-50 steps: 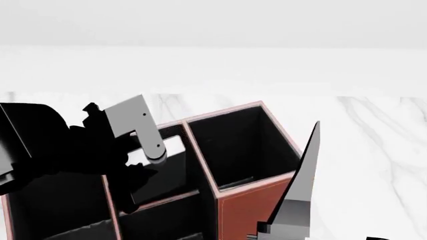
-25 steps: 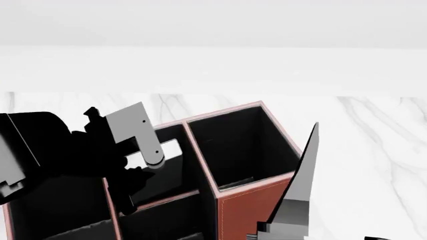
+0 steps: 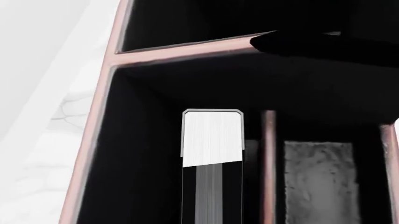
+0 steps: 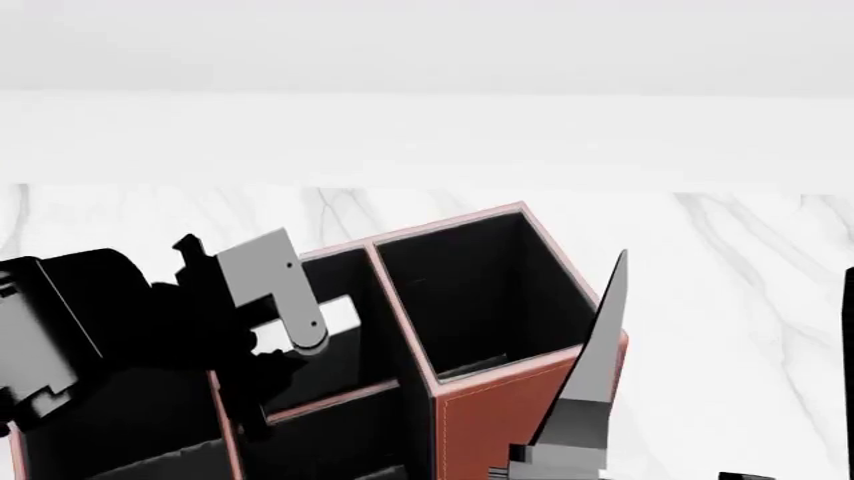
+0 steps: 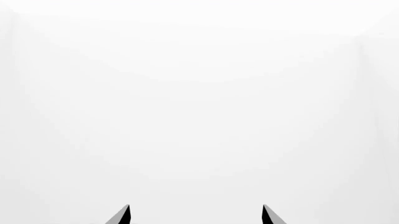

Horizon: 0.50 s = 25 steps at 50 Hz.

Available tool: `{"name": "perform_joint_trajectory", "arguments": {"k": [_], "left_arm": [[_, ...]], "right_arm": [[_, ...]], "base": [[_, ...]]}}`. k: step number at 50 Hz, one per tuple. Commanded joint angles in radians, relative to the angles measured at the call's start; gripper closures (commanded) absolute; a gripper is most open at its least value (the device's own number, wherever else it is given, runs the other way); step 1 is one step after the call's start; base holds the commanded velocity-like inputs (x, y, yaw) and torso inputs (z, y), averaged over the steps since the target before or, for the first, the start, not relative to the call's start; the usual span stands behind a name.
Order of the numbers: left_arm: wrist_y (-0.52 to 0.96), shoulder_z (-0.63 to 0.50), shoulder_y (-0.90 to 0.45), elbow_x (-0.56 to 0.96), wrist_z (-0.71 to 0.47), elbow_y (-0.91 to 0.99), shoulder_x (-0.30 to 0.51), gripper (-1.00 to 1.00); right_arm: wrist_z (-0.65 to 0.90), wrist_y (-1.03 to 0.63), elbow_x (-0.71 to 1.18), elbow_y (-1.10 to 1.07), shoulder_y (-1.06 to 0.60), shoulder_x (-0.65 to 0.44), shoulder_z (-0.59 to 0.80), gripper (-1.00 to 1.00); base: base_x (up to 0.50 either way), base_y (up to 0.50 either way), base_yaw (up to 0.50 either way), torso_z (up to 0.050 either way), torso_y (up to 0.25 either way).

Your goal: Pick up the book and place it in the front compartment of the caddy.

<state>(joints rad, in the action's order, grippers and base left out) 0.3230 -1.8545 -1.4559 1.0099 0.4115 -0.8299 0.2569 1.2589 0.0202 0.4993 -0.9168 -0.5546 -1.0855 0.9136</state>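
Here my left gripper (image 4: 287, 335) clamps the book (image 3: 212, 140) upright inside the caddy (image 4: 501, 415); my right gripper (image 5: 196, 215) hangs with fingers spread, holding nothing.

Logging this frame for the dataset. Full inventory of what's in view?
caddy: one, reddish-brown outside, black lining, pale rims, on the table at centre.
book: one, black cover, white page edges, upright inside a caddy compartment under the left claw.
table: one, white marble with grey veins, under the caddy.
left claw: one, black and grey, over the caddy's left side; the book runs up toward it, grip hidden.
right claw: one, grey-black tips apart, empty, raised beside the caddy's right wall.
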Motion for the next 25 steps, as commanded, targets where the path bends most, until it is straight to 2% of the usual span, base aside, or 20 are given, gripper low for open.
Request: {"name": "perform_joint_trajectory", "arguments": {"k": [1, 21, 25], "left_arm": [[-0.060, 0.057, 0.035, -0.043, 0.028, -0.084, -0.054, 1.00], [-0.120, 0.067, 0.106, -0.058, 0.072, -0.217, -0.110, 1.00], [-0.104, 0.069, 0.099, -0.054, 0.057, -0.181, -0.098, 1.00]], "right_arm": [[-0.032, 0.002, -0.031, 0.001, 0.013, 0.026, -0.016, -1.00], [-0.037, 0.013, -0.035, 0.014, 0.023, 0.029, -0.019, -1.00], [-0.037, 0.014, -0.035, 0.015, 0.025, 0.029, -0.020, -1.00]], "base": [[0.00, 0.00, 0.00, 0.000, 0.000], [0.00, 0.00, 0.00, 0.000, 0.001], [0.00, 0.00, 0.00, 0.003, 0.003]]}}
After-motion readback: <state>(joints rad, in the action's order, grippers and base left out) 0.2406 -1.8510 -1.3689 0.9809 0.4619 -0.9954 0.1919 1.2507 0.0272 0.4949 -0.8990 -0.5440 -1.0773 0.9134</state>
